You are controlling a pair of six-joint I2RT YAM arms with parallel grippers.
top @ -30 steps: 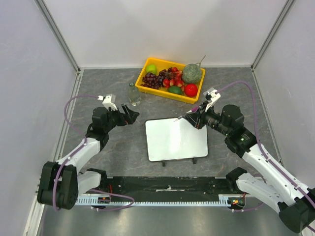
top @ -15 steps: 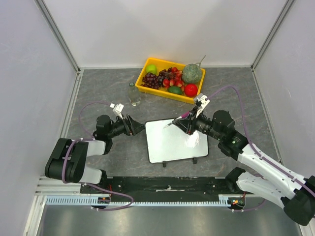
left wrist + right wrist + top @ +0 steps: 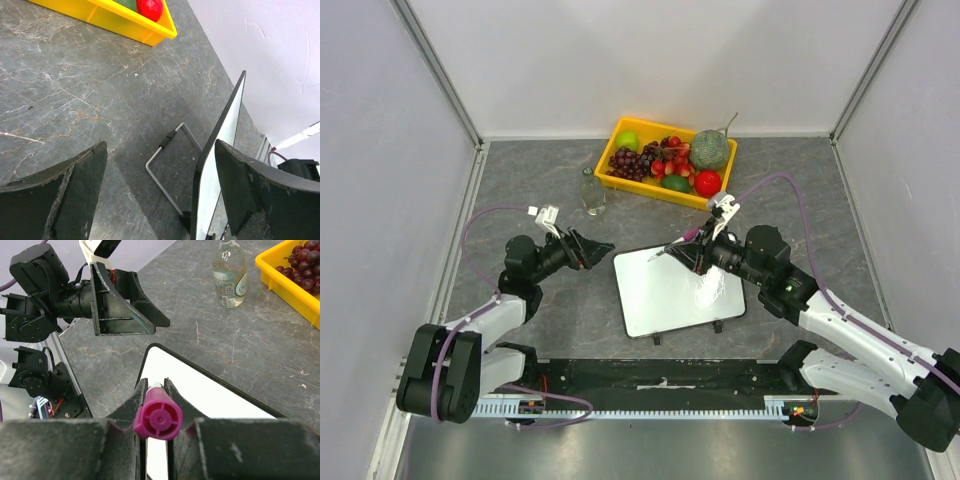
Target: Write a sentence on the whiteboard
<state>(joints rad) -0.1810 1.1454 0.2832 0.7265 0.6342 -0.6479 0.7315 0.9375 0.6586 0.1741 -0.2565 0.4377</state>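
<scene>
— Jaws first: how are they standing on the left gripper point(image 3: 592, 250)?
— They are standing wide apart and gripping nothing, and they are pointing at the left edge of the whiteboard point(image 3: 670, 295). In the left wrist view the board's black rim is showing between the two fingers point(image 3: 60, 195), nearer the one on the right of that view. Whether it is touching that finger, I cannot tell.
— And the right gripper point(image 3: 692, 252)?
— Its jaws are clamping a magenta marker point(image 3: 159, 418), whose round rear end is facing the wrist camera. The tip is pointing over the board's far left corner. Whether it is touching the surface, I cannot tell.
— Where is the whiteboard standing?
— It is propped up at a slant on the grey stone-patterned table point(image 3: 520, 170), between the two arms and slightly skewed, and it is resting on a wire foot point(image 3: 167, 165). Light is glaring off its glossy face beside the right gripper.
— What is sitting behind it?
— A yellow tray point(image 3: 655, 192) of fruit is sitting near the board's far edge. A small clear bottle point(image 3: 591, 190) is standing upright just left of the tray.
</scene>
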